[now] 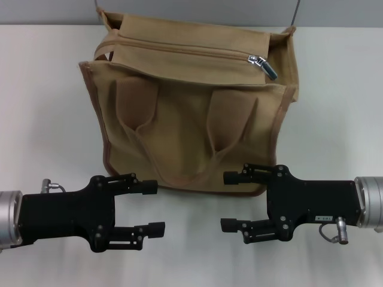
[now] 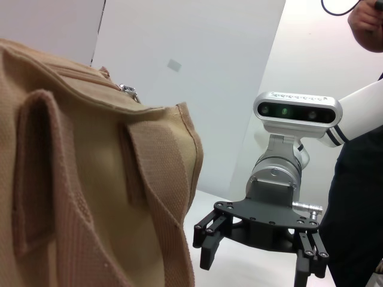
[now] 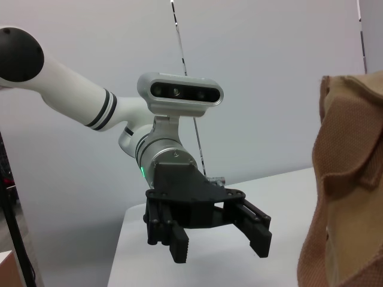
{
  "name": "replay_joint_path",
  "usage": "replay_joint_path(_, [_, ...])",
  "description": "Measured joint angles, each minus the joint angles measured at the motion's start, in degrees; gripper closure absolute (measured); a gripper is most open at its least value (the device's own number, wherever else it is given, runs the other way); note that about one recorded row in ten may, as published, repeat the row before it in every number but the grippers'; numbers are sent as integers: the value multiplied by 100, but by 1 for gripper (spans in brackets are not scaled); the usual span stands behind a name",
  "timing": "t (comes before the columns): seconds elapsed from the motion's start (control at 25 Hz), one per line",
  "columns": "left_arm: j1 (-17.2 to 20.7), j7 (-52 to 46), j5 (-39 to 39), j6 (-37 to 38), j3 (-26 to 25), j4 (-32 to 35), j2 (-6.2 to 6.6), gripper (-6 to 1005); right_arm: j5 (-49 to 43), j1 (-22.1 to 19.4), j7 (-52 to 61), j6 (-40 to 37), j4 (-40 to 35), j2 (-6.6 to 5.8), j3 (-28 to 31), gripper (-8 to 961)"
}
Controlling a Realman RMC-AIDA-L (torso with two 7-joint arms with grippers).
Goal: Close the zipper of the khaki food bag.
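Observation:
The khaki food bag (image 1: pixel 191 119) stands upright on the white table, handles hanging down its front. The zipper (image 1: pixel 185 51) runs along the top panel, and its silver pull tab (image 1: pixel 258 61) lies at the right end. My left gripper (image 1: pixel 157 208) is open and empty, low in front of the bag's left side. My right gripper (image 1: pixel 229 201) is open and empty, just in front of the bag's lower right corner. The left wrist view shows the bag (image 2: pixel 78 179), the pull tab (image 2: pixel 128 91) and the right gripper (image 2: pixel 257 251). The right wrist view shows the left gripper (image 3: pixel 218 236) and the bag's edge (image 3: pixel 347 179).
The white table (image 1: pixel 42 107) spreads to both sides of the bag. A grey wall stands behind it. A person in dark clothes (image 2: pixel 359 179) stands beside the right arm in the left wrist view.

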Motion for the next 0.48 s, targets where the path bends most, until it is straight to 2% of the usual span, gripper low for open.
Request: replay_joint_path(0.48, [2,0,0,4,15,0,-4,213,0,-6,0,-7,0,0,-27,118])
